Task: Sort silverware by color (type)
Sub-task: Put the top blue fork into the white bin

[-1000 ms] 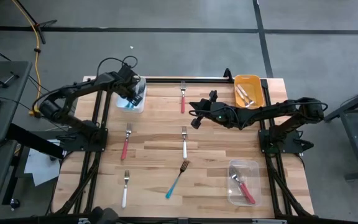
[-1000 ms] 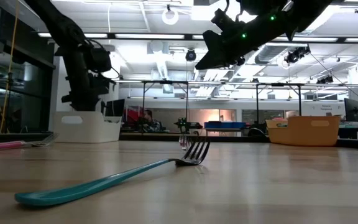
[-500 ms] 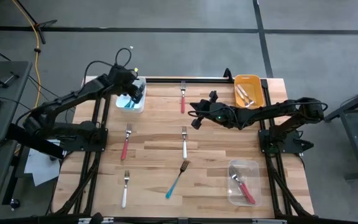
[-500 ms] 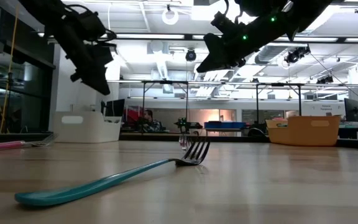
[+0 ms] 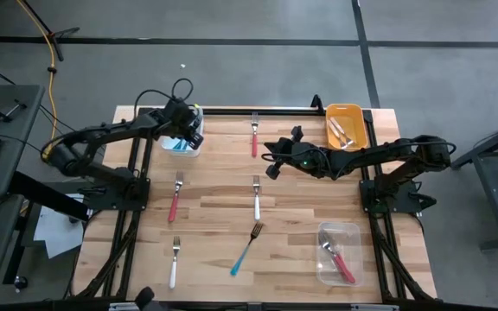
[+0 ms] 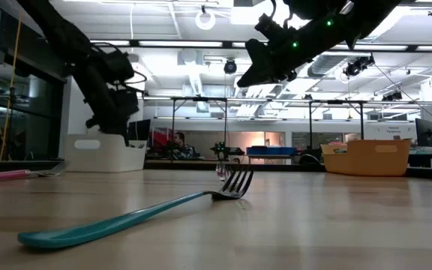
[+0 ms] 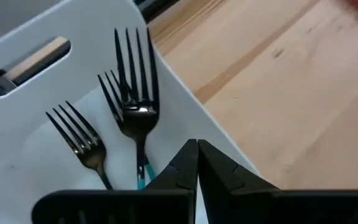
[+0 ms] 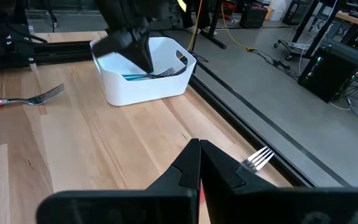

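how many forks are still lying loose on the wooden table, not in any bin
5: a red-handled fork at the far edge, another red-handled fork left of centre, a white-handled fork mid-table, a second white-handled fork front-left, and a teal-handled fork front-centre.

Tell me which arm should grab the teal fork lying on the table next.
Probably the left. Its gripper hangs shut and empty over the white bin that holds teal forks, where the teal fork belongs. The right gripper waits mid-table, farther from that bin.
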Available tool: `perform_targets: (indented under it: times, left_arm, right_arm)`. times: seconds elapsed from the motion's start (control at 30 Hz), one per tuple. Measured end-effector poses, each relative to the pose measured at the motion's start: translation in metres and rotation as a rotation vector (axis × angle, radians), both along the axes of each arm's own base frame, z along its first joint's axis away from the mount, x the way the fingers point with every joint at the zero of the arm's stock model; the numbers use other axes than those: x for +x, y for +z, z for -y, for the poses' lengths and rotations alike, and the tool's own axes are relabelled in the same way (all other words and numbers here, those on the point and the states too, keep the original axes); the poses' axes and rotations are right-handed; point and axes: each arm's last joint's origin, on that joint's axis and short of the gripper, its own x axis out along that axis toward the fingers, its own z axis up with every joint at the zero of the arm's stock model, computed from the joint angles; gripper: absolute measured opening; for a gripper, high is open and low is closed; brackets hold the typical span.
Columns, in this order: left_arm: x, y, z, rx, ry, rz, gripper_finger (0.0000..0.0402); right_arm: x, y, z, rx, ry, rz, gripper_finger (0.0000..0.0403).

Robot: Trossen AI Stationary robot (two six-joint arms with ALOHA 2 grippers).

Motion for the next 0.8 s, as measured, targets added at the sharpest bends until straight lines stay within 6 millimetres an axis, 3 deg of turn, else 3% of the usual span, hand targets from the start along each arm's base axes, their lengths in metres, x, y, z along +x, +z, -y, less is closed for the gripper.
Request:
perform_targets:
  times: [0.4,0.8]
  left_arm:
    - [-0.006,-0.026,-0.020,-0.039,0.047,-0.055,0.0001]
    - [-0.017,-0.012,-0.027,0.006,0.122,-0.004,0.0001]
  right_arm:
    - [0.000,-0.001,0.000,0.000,0.000,-0.008,0.0000]
    - [-0.001,-0.002,0.000,0.003,0.000,-0.023,0.0000]
